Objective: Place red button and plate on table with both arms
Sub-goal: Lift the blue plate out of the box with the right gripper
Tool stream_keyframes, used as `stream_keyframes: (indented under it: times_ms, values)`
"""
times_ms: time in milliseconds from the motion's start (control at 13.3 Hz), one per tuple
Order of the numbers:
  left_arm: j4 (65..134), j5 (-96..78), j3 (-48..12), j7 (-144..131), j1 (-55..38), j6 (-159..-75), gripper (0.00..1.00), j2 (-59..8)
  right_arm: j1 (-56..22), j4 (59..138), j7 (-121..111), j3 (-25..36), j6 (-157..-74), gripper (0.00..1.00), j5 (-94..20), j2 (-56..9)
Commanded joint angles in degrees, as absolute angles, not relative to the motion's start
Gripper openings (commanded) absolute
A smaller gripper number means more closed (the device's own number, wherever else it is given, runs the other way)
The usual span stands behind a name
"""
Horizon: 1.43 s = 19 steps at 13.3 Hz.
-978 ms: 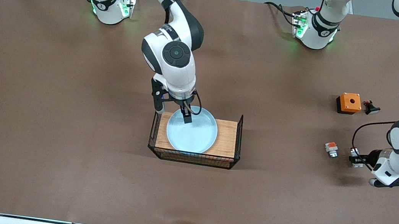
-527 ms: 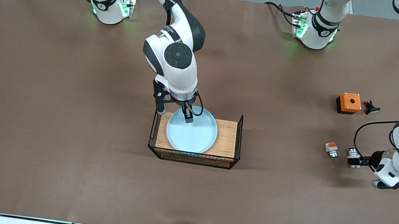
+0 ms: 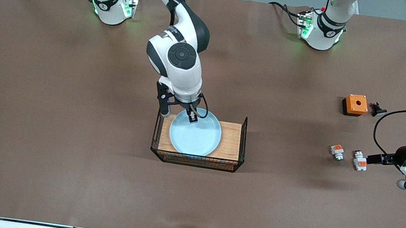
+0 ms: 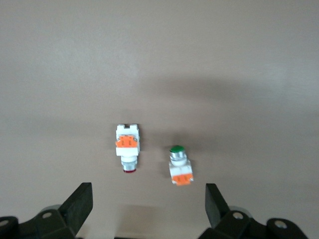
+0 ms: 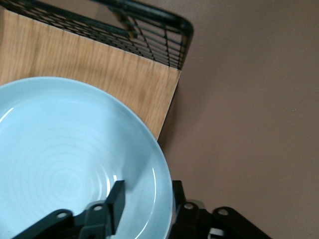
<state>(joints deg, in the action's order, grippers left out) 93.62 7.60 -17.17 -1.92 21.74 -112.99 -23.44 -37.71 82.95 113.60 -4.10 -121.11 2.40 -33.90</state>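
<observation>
The red button (image 3: 359,162) lies on the brown table (image 3: 67,131) near the left arm's end; the left wrist view shows its red tip (image 4: 127,147). My left gripper (image 3: 375,158) is open and empty well above it (image 4: 148,209). The pale blue plate (image 3: 196,138) rests on the wood-topped wire crate (image 3: 231,133) at mid-table. My right gripper (image 3: 191,116) is open astride the plate's rim on the side toward the robots. One finger (image 5: 117,199) is inside the plate (image 5: 65,159), the other outside the rim.
A shorter white-and-orange part with a green cap (image 3: 337,151) lies beside the red button, also in the left wrist view (image 4: 179,167). An orange box with a hole (image 3: 355,104) and a small black part (image 3: 377,109) lie farther from the front camera.
My left gripper has let go of the red button and risen well above it. My right gripper has begun to close at the plate's rim.
</observation>
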Motion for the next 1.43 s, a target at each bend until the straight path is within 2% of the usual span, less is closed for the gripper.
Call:
stream_keyframes:
  times_ms: [0, 301, 451, 677, 978, 1354]
  values:
    - [94.92, 8.09, -18.54, -2.29, 21.88, -110.05, 0.99, -19.17, -37.79, 81.21, 111.8, -4.31, -120.85, 0.32, 2.46, -34.98]
    - [94.83, 7.91, -19.42, -1.76, 21.88, -107.06, 0.99, -14.6, -37.88, 81.3, 111.8, -4.31, -120.85, 0.16, 2.64, -34.98]
    - [92.39, 8.0, -20.65, -1.93, 21.8, -105.39, 0.99, -12.75, -37.88, 81.3, 111.97, -4.31, -120.85, 0.01, 2.55, -34.98]
    - [84.49, 8.61, -21.97, -1.93, 21.8, -98.02, 0.99, -12.74, -37.44, 81.21, 111.71, -4.31, -120.76, 0.0, 2.55, -34.89]
    - [78.5, 7.74, -21.97, -2.02, 22.15, -91.96, 0.99, -12.57, -37.44, 79.11, 111.71, -4.31, -118.58, 0.0, 2.29, -34.45]
    - [78.31, 8.0, -21.97, -4.92, 22.06, -86.77, 0.99, -8.7, -37.79, 75.76, 111.71, -4.66, -109.44, 0.0, 2.2, -31.92]
